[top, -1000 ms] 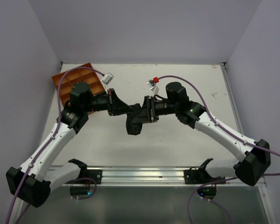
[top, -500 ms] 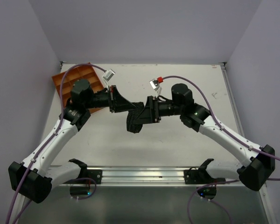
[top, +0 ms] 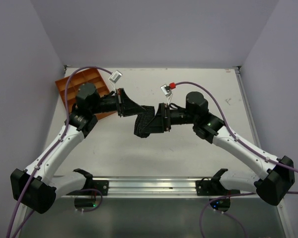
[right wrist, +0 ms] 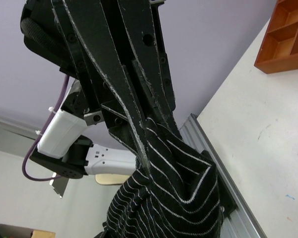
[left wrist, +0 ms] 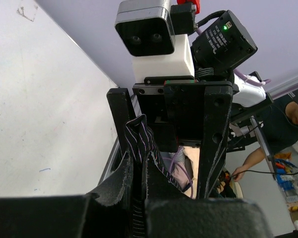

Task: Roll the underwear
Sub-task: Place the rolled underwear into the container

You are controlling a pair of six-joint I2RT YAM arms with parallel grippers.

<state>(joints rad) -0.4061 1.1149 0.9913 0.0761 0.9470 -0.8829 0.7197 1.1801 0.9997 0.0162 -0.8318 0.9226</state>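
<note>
Here, your left gripper (top: 134,107) pinches the soft black, white-striped fabric underwear (top: 143,124), held up above the middle of the white table (top: 188,148); your right gripper (top: 154,120) stands spread, cloth draped over one finger (left wrist: 122,119).

Overhead camera looks down from high at the near edge over the whole bench (top: 188,148); wrist cameras sit tight behind left claw (top: 139,109) and right claw (top: 148,123), facing each other, all three sharing the underwear (top: 139,130)
</note>
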